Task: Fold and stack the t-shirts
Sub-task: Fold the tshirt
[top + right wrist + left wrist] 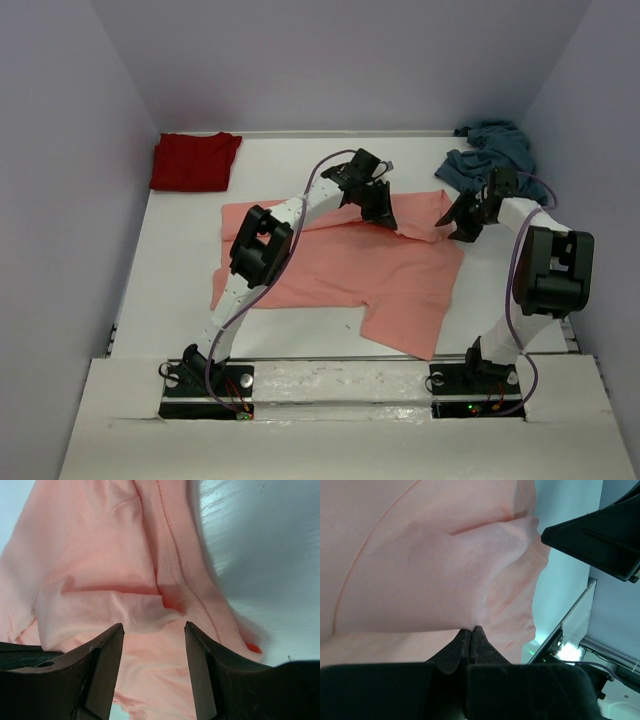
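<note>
From above, the salmon-pink shirt is seen spread across the middle of the table, its long axis running left to right, with its far edge partly turned over. Both arms are stretched forward to that far edge. The left gripper holds it up near the middle, and the right gripper sits just beside the far right corner, so that corner is nearer the right arm. The dark red shirt lies folded at the far left, and the teal-blue shirt is heaped at the far right, only the red one well apart from the work.

In the left wrist view, the jaws are seen clenched on a bunched fold of pink cloth, which is drawn up into a ridge leading away from them.

In the right wrist view, the jaws stand apart with nothing pinched between them. The pink cloth lies directly below and ahead, and a stitched seam runs away from the gripper toward the shirt's edge on the right. A fresh grasp there would seem to call for a short descent only.
</note>
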You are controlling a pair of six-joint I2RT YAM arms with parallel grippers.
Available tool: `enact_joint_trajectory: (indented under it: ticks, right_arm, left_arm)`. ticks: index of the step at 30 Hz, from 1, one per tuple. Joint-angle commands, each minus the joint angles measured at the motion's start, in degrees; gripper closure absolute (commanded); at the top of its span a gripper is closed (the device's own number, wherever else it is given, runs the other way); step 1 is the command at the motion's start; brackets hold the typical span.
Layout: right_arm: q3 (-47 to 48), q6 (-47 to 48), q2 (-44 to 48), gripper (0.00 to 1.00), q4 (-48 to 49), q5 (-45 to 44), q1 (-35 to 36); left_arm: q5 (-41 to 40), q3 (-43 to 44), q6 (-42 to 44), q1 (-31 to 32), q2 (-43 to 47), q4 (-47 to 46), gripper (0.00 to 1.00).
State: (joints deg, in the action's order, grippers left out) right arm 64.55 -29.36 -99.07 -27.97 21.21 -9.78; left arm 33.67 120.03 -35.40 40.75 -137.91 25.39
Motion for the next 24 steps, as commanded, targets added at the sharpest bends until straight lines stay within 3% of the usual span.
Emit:
enact_joint_trajectory:
  ticks: [1, 12, 13, 14, 17, 24]
  right_arm:
    - [-0.7, 0.7, -0.9, 0.42, 5.7, -1.4, -0.4]
    - [-5.2, -0.7, -3.3, 0.45, 14.2, 0.3, -0.4]
    - [-5.6, -0.8, -3.6, 0.47, 14.9, 0.5, -0.4]
    - [-6.1, -1.0, -3.8, 0.60, 15.4, 1.5, -0.4]
    - [-6.5, -1.9, -4.6, 0.79, 16.5, 2.4, -0.4]
    - [-4.9, -3.1, -3.4, 0.80, 13.1, 2.1, -0.4]
  left_arm:
    - [3.6, 2.3, -0.6, -0.1, 5.0, 1.0, 0.97]
    - [5.1, 2.3, -0.5, -0.8, 4.5, 1.5, 0.97]
    - [5.1, 2.4, -0.5, -0.9, 4.5, 1.6, 0.97]
    - [5.1, 2.4, -0.3, -1.2, 4.5, 1.8, 0.97]
    - [5.3, 2.4, 0.0, -1.5, 4.3, 2.1, 0.97]
    - [5.7, 2.6, 0.6, -2.2, 3.8, 2.7, 0.97]
